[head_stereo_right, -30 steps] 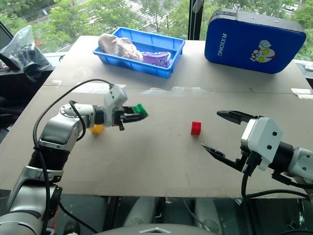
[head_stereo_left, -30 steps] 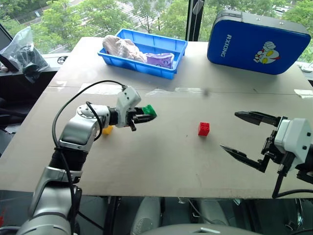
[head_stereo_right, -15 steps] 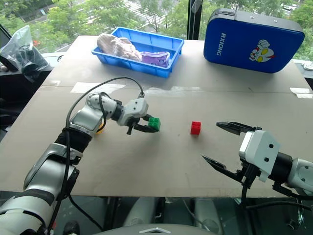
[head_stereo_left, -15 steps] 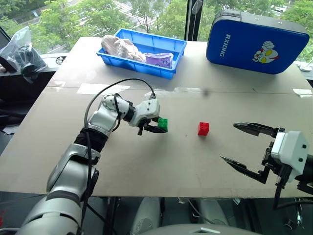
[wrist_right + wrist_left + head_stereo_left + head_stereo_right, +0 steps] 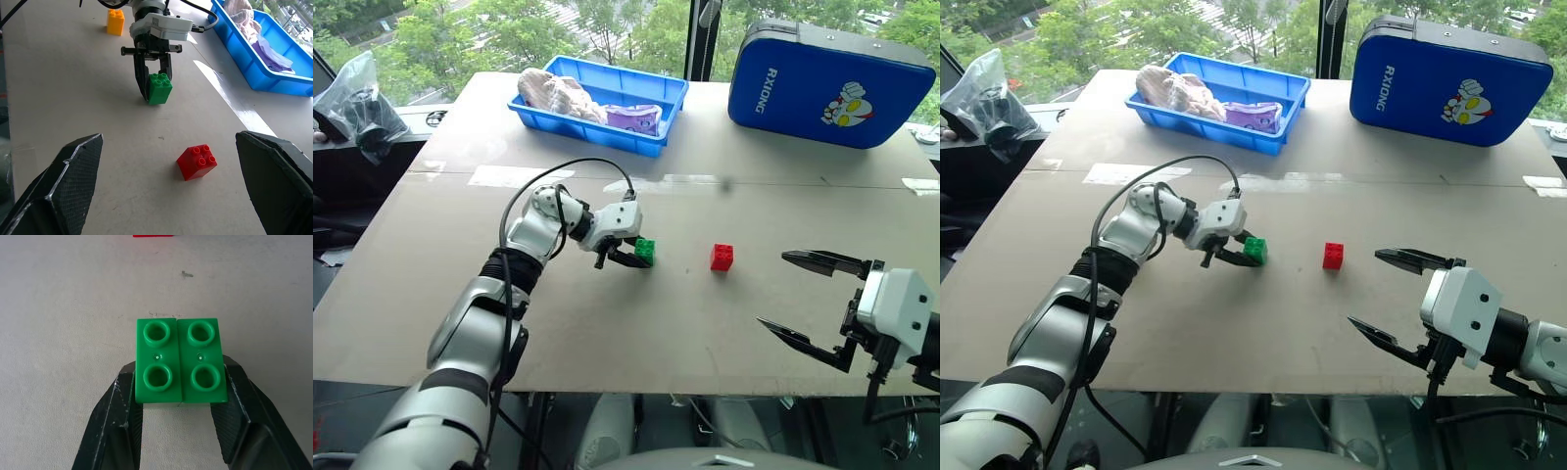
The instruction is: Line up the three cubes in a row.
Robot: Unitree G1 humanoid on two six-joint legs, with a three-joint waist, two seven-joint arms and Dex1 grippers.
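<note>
My left gripper (image 5: 640, 258) is shut on the green cube (image 5: 645, 251), holding it by two opposite sides with its studs up (image 5: 180, 360), low at the board's surface (image 5: 160, 88). The red cube (image 5: 722, 257) sits on the board a short way to the green one's right, apart from it. The yellow-orange cube (image 5: 115, 22) stands further left, behind my left arm. My right gripper (image 5: 775, 291) hangs open and empty near the board's front right, to the right of the red cube (image 5: 196, 161).
A blue tray (image 5: 658, 147) with cloths stands at the back centre. A blue case (image 5: 827, 83) stands at the back right. A clear plastic bag with something black in it lies off the table's left side. The board's front edge runs just below my right gripper.
My left gripper has carried the green cube to the right and down, from above the yellow-orange cube's area to a spot left of the red cube. The right gripper has stayed put.
</note>
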